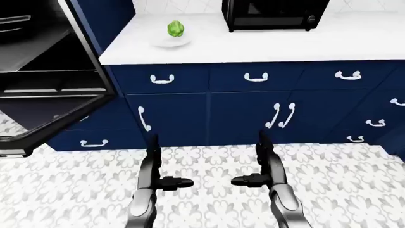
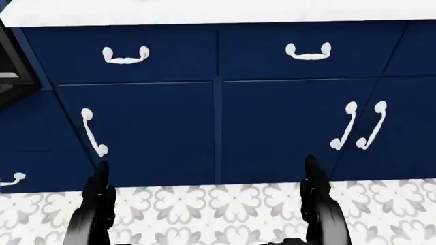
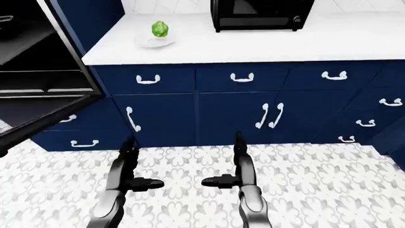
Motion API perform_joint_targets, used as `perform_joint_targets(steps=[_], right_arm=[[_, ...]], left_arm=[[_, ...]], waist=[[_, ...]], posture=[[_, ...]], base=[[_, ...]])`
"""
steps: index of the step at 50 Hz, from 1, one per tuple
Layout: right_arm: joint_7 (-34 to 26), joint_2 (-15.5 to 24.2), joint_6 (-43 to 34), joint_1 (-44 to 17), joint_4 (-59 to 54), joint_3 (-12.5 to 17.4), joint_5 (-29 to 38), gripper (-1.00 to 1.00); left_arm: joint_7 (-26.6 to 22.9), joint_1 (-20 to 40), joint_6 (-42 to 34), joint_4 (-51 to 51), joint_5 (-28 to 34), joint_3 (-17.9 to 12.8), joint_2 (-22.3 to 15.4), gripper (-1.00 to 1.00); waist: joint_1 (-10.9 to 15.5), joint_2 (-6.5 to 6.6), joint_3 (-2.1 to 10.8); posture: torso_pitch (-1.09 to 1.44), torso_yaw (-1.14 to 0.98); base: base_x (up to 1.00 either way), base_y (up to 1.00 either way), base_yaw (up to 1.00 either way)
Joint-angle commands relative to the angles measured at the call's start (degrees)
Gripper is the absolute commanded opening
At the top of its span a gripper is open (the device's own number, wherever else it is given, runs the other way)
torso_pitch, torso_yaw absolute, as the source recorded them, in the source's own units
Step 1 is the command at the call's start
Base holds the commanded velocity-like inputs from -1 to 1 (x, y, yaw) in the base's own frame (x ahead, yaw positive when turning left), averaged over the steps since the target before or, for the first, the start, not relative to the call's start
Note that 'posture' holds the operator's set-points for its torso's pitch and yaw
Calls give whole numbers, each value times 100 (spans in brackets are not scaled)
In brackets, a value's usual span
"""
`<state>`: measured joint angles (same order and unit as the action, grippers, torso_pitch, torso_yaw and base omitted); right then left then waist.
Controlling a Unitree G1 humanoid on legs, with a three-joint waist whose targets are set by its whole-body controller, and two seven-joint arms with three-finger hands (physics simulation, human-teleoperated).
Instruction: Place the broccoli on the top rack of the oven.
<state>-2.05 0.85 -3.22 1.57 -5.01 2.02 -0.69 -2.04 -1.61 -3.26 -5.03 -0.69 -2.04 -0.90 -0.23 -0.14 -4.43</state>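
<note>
Broccoli (image 1: 175, 29) on counter plate (image 1: 169, 42); no legible writing; left hand (image 1: 158, 175), right hand (image 1: 260, 173) open, empty.

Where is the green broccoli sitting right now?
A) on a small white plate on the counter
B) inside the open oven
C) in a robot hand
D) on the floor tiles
A: the broccoli rests on a plate on the white counter, left of the black microwave.
</note>
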Motion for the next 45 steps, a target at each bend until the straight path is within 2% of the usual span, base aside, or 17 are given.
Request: perform_joint_targets(steps=[1,3,4,5,7,8,13,17,24,25,32,37,45], right_arm=[[-9,21,352,-176,419,3,-16,100],[-7,21,342,-170,439,-4,-3,100],[-10,20,358,-171,422,1,-9,100],[-11,18,350,-161,448,-5,-6,100],[-7,17,314,-134,517,-12,4,100],[-10,17,326,-133,510,-9,0,100],[-15,29,330,-152,508,9,12,100],[-5,33,340,-163,503,16,37,100],[120,64,110,-372,639,73,72,100],[135,61,18,-412,708,58,88,100],[222,140,-989,-810,1517,164,6,100],[287,198,-1506,-1179,1763,234,-96,100],[325,427,-2795,-1888,2464,348,-249,100]], left_arm=[[2,191,334,470,-41,-20,-15,100],[5,190,282,528,-45,-15,-14,100],[1,196,338,467,-51,-28,-19,100],[2,190,381,434,-51,-32,-20,100],[17,176,266,564,-45,-16,-14,100],[22,171,237,597,-45,-12,-10,100],[26,228,397,390,-57,-40,-18,100],[53,185,238,594,-47,-18,-13,100],[115,458,179,457,-103,-118,-65,100],[100,512,292,308,-115,-147,-86,100],[279,1137,-373,553,-234,-379,-271,100],[330,1383,-892,870,-314,-447,-379,100],[357,2051,-1939,1428,-544,-651,-662,100]], waist=[[-12,-45,5],[40,-6,354],[39,-8,299],[35,-36,95],[40,-44,399],[41,-43,432],[49,-29,444],[39,-24,478],[43,-20,522],[45,-21,529],[47,-19,528],[42,-11,521],[44,0,496]], posture=[[0,0],[0,0],[0,0],[0,0],[0,0],[0,0],[0,0],[0,0],[0,0],[0,0],[0,0],[0,0],[0,0]], base=[[0,0,0],[0,0,0],[0,0,0],[0,0,0],[0,0,0],[0,0,0],[0,0,0],[0,0,0],[0,0,0],[0,0,0],[0,0,0],[0,0,0],[0,0,0]])
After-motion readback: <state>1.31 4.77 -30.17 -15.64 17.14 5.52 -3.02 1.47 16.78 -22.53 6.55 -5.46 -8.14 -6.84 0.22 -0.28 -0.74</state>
